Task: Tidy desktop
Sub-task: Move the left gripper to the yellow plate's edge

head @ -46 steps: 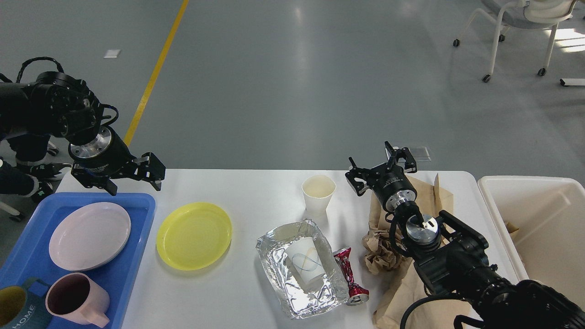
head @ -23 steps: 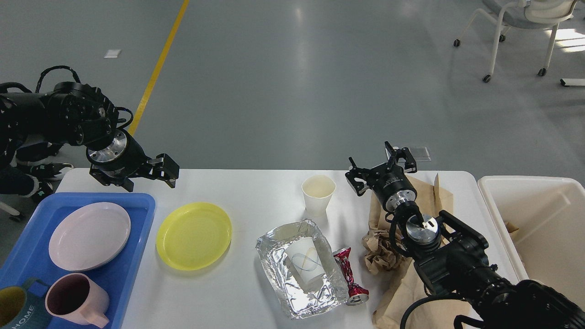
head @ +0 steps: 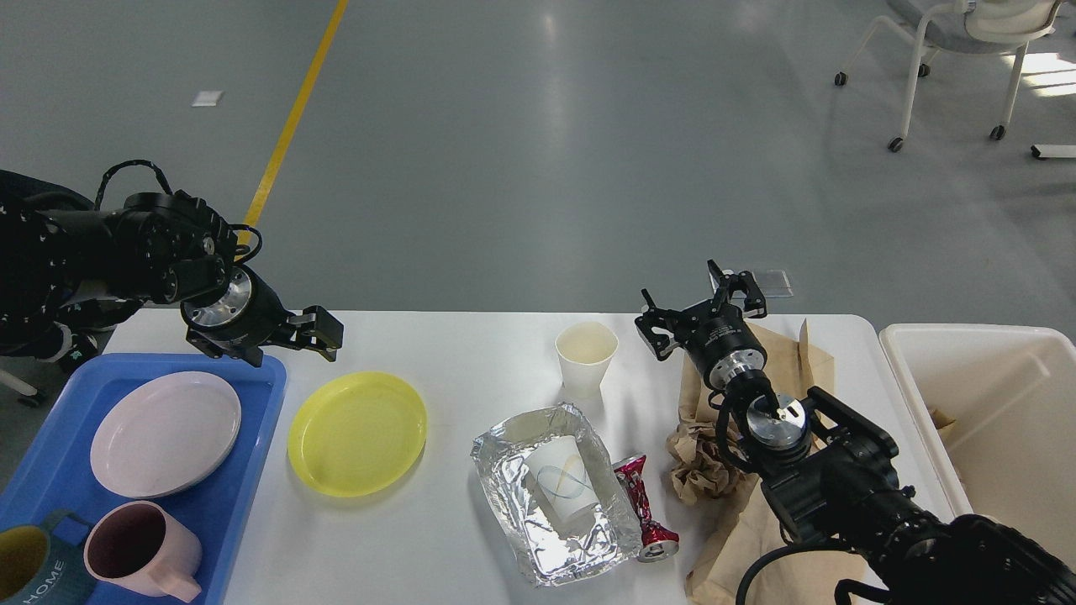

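Note:
The white desktop (head: pixel 471 353) holds a yellow plate (head: pixel 357 433), a white paper cup (head: pixel 586 357), a foil tray (head: pixel 555 491) with a paper cup lying in it, a crushed red can (head: pixel 644 507), and crumpled brown paper (head: pixel 702 466) on a brown paper bag (head: pixel 786 370). My left gripper (head: pixel 290 340) is open and empty, hovering above the table's back left, between the blue tray and the yellow plate. My right gripper (head: pixel 702 307) is open and empty above the far edge, just right of the upright cup.
A blue tray (head: pixel 50 470) at the left holds a pink plate (head: pixel 164 433), a pink mug (head: pixel 143 550) and a teal mug (head: pixel 34 567). A cream-white bin (head: pixel 992 412) stands at the table's right end. A chair (head: pixel 958 50) stands far back right.
My left gripper has swung right and slightly down, from over the blue tray's back corner toward the yellow plate. The right arm has not moved.

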